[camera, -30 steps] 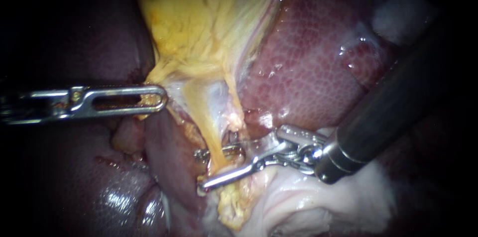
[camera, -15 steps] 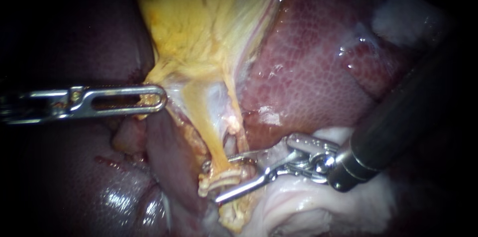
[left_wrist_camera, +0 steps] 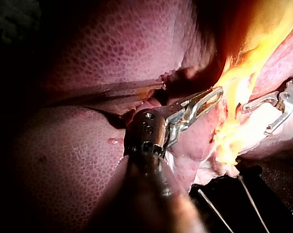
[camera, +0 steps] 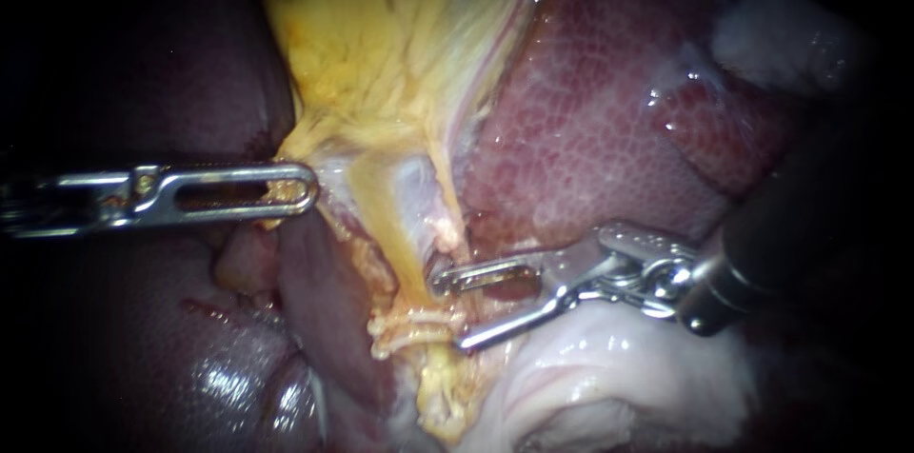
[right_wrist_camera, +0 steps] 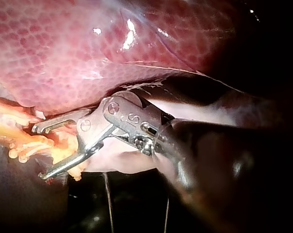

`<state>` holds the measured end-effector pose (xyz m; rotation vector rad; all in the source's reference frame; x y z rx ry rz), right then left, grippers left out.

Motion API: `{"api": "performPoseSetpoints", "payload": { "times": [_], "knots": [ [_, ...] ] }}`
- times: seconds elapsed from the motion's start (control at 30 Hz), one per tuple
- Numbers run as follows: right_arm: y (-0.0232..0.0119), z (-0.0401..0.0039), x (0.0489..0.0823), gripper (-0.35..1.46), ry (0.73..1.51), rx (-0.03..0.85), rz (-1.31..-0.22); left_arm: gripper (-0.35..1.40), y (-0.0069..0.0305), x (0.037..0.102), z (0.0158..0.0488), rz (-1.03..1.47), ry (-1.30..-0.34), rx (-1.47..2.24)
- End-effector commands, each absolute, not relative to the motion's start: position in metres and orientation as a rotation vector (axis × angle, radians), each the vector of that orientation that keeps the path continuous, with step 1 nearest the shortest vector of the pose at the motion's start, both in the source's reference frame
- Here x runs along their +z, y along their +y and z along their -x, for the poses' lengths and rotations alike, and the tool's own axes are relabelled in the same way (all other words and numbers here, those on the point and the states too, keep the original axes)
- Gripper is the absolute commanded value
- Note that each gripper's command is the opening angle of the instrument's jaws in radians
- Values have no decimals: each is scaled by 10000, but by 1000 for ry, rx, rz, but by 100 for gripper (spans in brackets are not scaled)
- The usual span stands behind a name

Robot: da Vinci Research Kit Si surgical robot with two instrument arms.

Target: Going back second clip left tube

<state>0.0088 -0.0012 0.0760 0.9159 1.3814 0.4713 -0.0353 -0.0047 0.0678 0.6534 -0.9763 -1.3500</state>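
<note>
Endoscope view: right instrument (camera: 450,312) (agape) beside clip (camera: 405,327).

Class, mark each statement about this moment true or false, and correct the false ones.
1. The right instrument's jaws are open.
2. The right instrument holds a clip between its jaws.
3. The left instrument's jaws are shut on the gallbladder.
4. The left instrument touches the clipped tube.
1. True: a gap shows between the jaws of the right instrument.
2. False: nothing lies between its jaws. The clips sit on the tube, just beyond the jaw tips.
3. True: the left instrument grips the lower edge of the gallbladder.
4. False: it stays apart from the tube, gripping well away from the clips.
</note>
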Motion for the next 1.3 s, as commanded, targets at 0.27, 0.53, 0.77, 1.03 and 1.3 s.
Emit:
{"api": "performPoseSetpoints", "payload": {
  "times": [0.27, 0.53, 0.77, 1.03, 1.3],
  "knots": [
    [30, -43, 699, 60, 1404, 447, -797, -35, -49, 680, 357, -649, -977, -1351],
    [33, -35, 681, 60, 1393, 430, -772, -35, -61, 695, 374, -637, -981, -1351],
    [29, -35, 683, 60, 1385, 405, -754, -35, -78, 733, 421, -653, -967, -1320],
    [28, -35, 682, 60, 1383, 402, -749, -35, -75, 743, 451, -663, -960, -1311],
    [27, -35, 679, 60, 1383, 403, -749, -35, -75, 743, 451, -664, -960, -1310]
  ]
}}
